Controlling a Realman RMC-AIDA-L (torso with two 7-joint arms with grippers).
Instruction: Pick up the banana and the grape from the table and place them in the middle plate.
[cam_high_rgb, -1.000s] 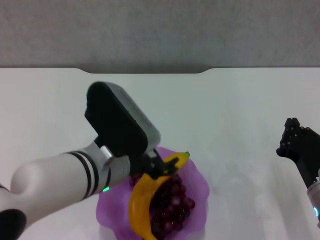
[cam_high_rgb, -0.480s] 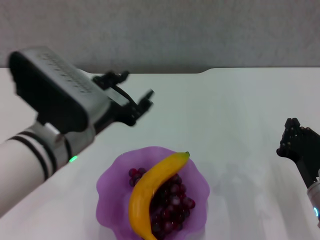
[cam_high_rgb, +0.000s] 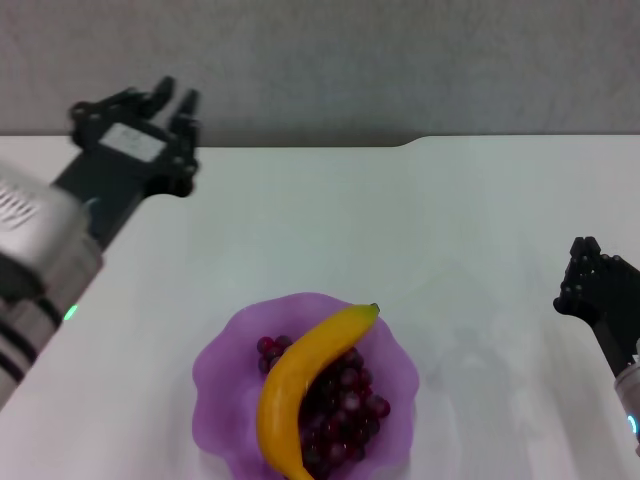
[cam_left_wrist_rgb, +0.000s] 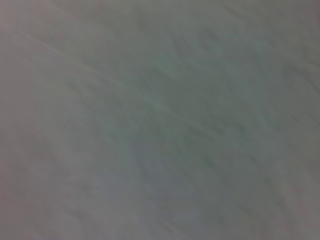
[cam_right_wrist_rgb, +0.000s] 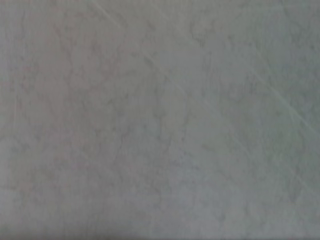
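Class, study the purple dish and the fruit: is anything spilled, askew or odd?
Nothing stands out. The curved yellow banana lies across the dark red grape bunch, both inside the translucent purple scalloped plate; none has spilled onto the white table.

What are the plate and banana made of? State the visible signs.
The middle plate looks like translucent purple plastic: light passes through its wavy scalloped rim. The banana looks smooth and evenly yellow-orange with a slight sheen, possibly a plastic replica, though real fruit cannot be ruled out.

Left arm raised at far left, forearm angled up toward the far table edge, left gripper (cam_high_rgb: 150, 120) holding nothing, fingers spread apart. Right gripper (cam_high_rgb: 590, 275) low at right edge (parked; finger state unclear), wrist below it.
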